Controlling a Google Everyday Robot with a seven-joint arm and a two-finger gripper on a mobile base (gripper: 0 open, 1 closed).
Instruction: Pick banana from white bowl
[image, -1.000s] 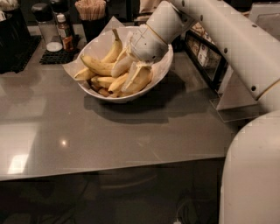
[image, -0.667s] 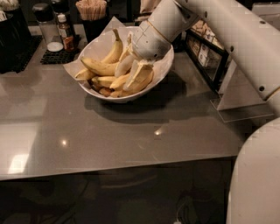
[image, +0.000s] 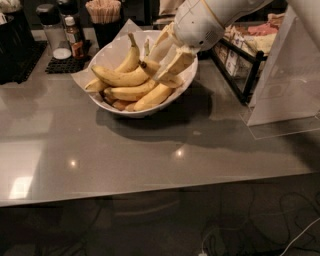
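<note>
Since the gripper (image: 168, 56) hangs over the right side of the white bowl (image: 107, 50) with jaws shut, seemingly on the right end of the banana (image: 120, 77) lying atop the other bananas (image: 150, 97), it should lift straight up.

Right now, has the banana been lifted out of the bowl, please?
No, the banana lies in the bowl, with the gripper shut on its right end.
</note>
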